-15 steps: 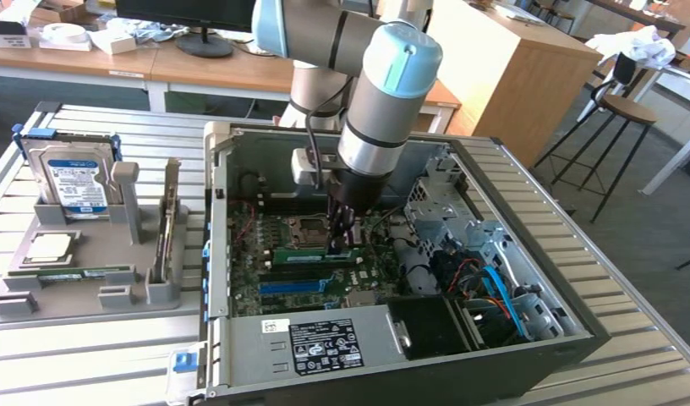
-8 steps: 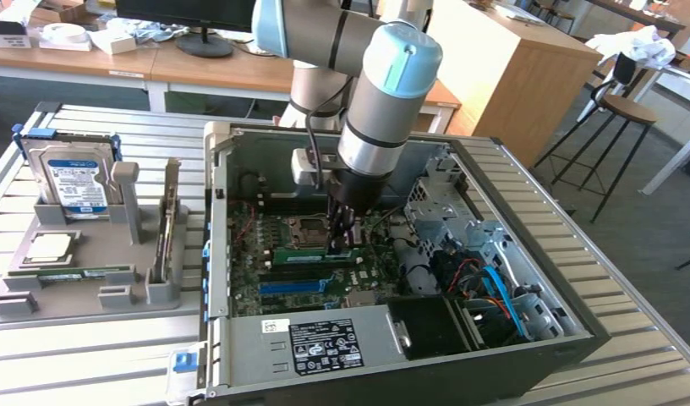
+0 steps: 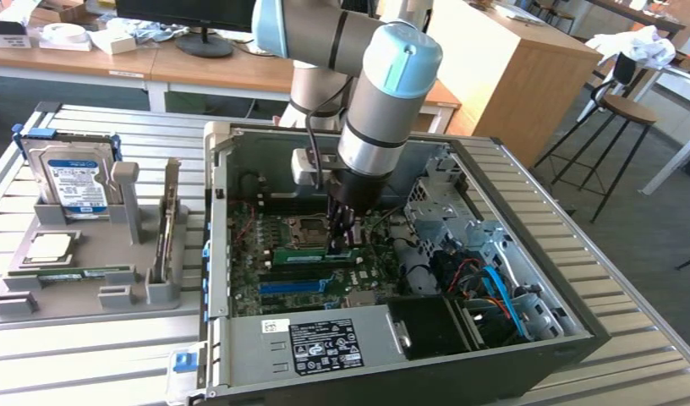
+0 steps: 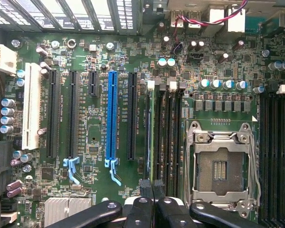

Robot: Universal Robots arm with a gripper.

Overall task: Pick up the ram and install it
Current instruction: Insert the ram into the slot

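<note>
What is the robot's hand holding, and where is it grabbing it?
The gripper is pinched shut on the ram, the thin green stick. It seems to grip the ram's long upper edge, near one end.

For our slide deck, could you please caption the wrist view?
Arm's jaws closed at the ram, upright in a motherboard slot.

A slatted metal table point(image 3: 85, 355) stands in the foreground on a grey floor point(image 3: 649, 211). Behind it runs a long wooden desk point(image 3: 210, 72) carrying a dark monitor point(image 3: 182, 13) on a round foot and some white clutter. Toward the exterior view's right stands a tall wooden counter point(image 3: 514, 68), with a round-seated stool point(image 3: 627, 108) beside it and a white cloth point(image 3: 638, 46) draped over a chair. Bright daylight falls on the far corner.
</note>
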